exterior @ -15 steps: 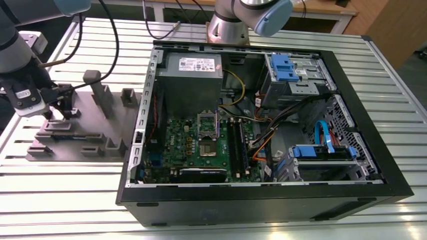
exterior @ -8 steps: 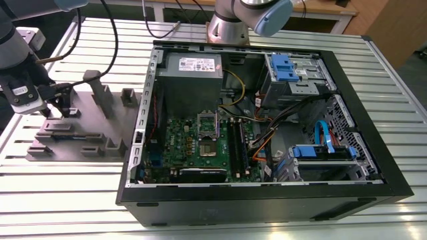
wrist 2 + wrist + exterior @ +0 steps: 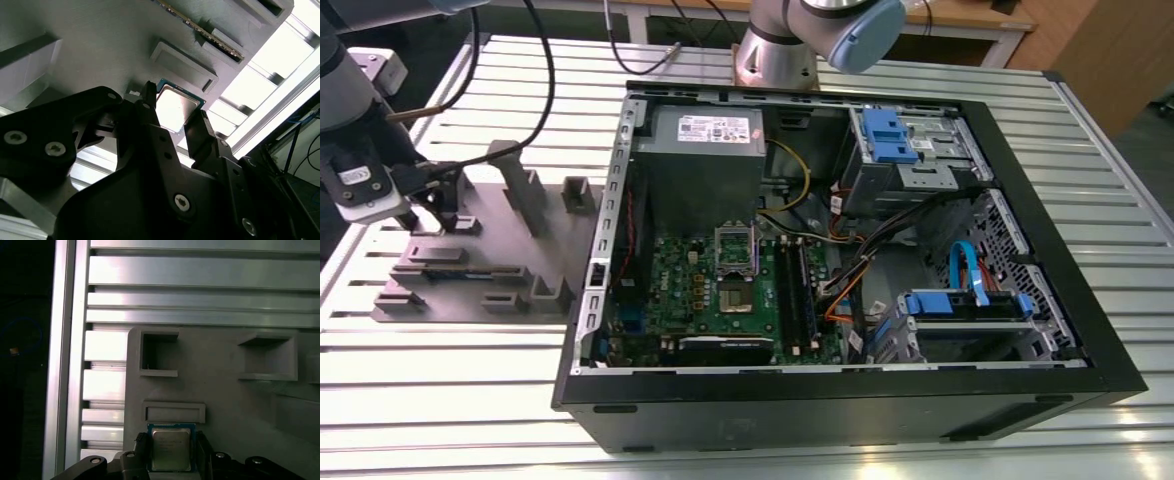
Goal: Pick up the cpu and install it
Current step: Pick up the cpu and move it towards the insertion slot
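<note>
While the arm is hanging low over the grey parts tray (image 3: 454, 290) at the exterior view's left, the gripper (image 3: 171, 460) is working on the pick-up half of the job. The cpu (image 3: 171, 447) is lying silver side up on the tray, just beside a shallow rectangular recess (image 3: 174, 413). The fingers (image 3: 141, 452) are bracketing it on two opposite edges. They are closed in to the chip's own width, with no gap showing in either wrist view, so I am judging them to be gripping it. Nothing is showing it raised off the tray yet.

Installation is still waiting. The motherboard (image 3: 707, 290) is sitting inside the open computer case (image 3: 854, 400), well apart from the tray on the slatted metal table (image 3: 454, 400), and its socket (image 3: 738, 298) is standing unoccupied.

As I am reading it, getting the chip away is calling for a level, straight rise. The thin part must not be tilting or slipping between the pads, and it must be clearing the tray's upright blocks (image 3: 520, 190) nearby. Seating it is calling for the chip staying flat and square to the socket.
</note>
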You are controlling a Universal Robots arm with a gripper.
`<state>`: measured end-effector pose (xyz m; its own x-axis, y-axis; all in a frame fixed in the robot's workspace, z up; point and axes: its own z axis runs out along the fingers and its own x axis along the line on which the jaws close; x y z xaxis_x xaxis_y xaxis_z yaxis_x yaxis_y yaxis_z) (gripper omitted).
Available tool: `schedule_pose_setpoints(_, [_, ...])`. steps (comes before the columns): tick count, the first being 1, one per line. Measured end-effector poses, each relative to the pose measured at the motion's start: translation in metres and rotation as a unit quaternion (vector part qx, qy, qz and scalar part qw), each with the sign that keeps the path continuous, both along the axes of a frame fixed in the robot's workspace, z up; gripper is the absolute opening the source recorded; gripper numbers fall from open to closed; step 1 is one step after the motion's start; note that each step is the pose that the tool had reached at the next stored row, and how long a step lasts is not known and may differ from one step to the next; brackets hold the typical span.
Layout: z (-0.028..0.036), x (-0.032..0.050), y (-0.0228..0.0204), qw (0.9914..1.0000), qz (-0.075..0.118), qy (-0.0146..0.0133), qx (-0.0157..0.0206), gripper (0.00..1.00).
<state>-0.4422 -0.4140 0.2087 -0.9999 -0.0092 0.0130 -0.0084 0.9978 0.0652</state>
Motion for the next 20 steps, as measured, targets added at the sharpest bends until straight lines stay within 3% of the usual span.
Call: schedule_pose_setpoints(20, [0.0040, -0.0005, 0.0001, 1.00000, 0.000, -0.0002, -0.0003, 0.47])
